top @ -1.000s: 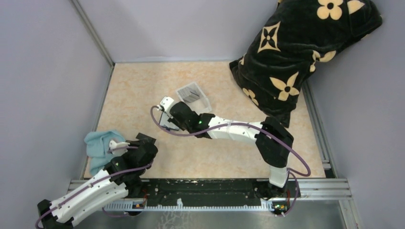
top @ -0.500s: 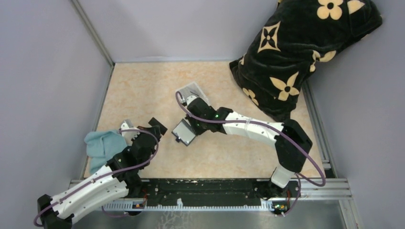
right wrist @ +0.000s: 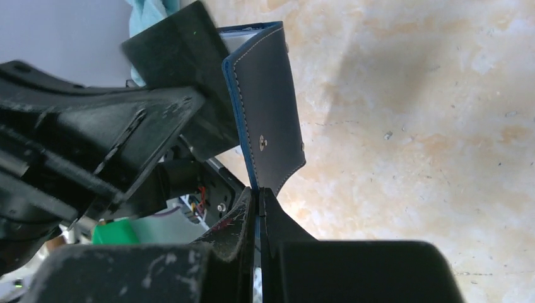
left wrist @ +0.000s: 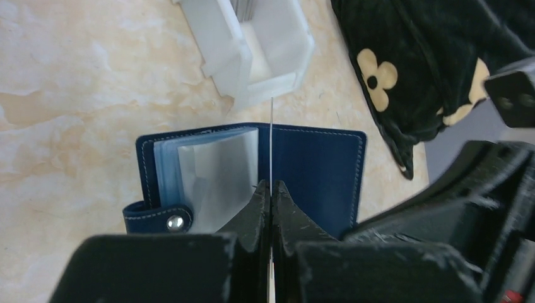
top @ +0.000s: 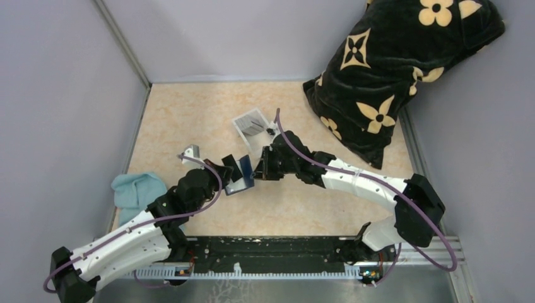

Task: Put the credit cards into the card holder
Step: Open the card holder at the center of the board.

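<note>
The navy card holder point(left wrist: 315, 170) is held open above the table, its clear sleeves point(left wrist: 214, 170) on the left half. My left gripper point(left wrist: 271, 184) is shut on one credit card point(left wrist: 271, 139), seen edge-on as a thin line above the holder's fold. My right gripper point(right wrist: 257, 192) is shut on the card holder's cover point(right wrist: 268, 120) and holds that flap upright. From above, both grippers meet at the card holder point(top: 241, 183), the left gripper point(top: 232, 165) beside the right gripper point(top: 254, 169). More credit cards point(top: 252, 123) stand in the white tray point(top: 272, 134).
A black pillow with tan flowers point(top: 391, 63) leans in the far right corner. A teal cloth point(top: 135, 192) lies at the table's left edge. The white tray point(left wrist: 221, 38) sits just beyond the holder. Grey walls enclose the table on three sides.
My left arm has swung from beside the teal cloth to the table's middle, up to the holder. My right arm has drawn back rightward, raising the holder's cover from flat to upright.
</note>
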You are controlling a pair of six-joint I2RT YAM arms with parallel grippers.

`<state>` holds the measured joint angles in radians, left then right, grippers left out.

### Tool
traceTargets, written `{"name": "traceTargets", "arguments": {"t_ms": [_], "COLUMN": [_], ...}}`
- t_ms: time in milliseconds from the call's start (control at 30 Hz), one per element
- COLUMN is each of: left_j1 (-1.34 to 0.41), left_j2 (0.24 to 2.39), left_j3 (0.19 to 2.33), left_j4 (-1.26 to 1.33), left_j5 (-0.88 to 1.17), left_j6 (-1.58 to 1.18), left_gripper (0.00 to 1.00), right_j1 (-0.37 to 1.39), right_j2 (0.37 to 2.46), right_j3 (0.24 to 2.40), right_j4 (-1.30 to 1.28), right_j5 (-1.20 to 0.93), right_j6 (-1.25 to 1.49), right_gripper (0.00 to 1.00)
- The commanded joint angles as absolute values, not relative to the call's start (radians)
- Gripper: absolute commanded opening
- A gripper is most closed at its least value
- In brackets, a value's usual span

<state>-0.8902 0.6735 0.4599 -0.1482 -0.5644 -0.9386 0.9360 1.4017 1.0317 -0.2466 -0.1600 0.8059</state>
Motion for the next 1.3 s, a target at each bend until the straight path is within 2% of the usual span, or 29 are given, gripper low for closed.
{"name": "traceTargets", "arguments": {"t_ms": [0,400,1000,1267], "left_j1": [-0.891,-0.892,-0.868,-0.799], "left_j2": [0.672,0.666,0.865,0.931], "left_j3": [0.472,0.400,0.335,0.351], "left_j4": [-0.111,-0.090,0.044,0.079], "left_j5": [-0.456,-0.385,-0.296,-0.208], "left_j6": [-0.895,-0.846,-0.750,-0.657], "left_gripper": [0.00,0.00,0.00,0.00], "right_j1": [0.891,0.772,0.627,0.590], "right_j2": [1.384,1.416,1.477,1.498], "right_j3": [0.944,0.755,0.657,0.646], "right_j4": [-0.066,0.127,0.128,0.118], "right_j5": [-0.265,-0.403,-0.495,-0.519], "right_j6": [0.963,1.040,0.963,0.932], "right_gripper": [0.00,0.00,0.00,0.00]}}
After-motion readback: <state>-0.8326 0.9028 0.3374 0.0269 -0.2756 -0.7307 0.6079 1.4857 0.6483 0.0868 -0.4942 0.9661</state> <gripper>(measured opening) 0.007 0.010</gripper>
